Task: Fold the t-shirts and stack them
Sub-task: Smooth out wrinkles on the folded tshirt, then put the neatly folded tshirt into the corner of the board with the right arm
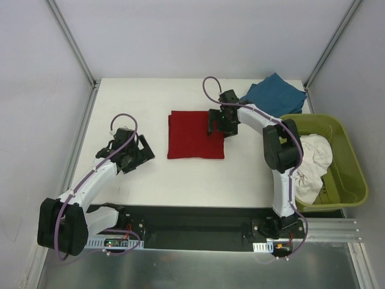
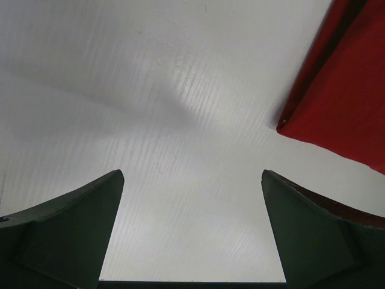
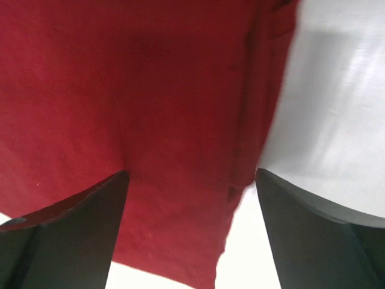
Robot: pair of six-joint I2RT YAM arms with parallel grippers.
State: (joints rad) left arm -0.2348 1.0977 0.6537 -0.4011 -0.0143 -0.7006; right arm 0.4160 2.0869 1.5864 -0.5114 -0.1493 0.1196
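Altogether three t-shirts (image 1: 195,134), one tub (image 1: 346,144)

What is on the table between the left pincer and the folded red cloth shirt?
Nothing. Only bare white tabletop lies between the open left pincer and the folded deep red cloth t-shirt; the top and left wrist views show it.

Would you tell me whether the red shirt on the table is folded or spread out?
Folded: the red shirt is a compact rectangle, no sleeves showing; the right wrist view shows layered edges.
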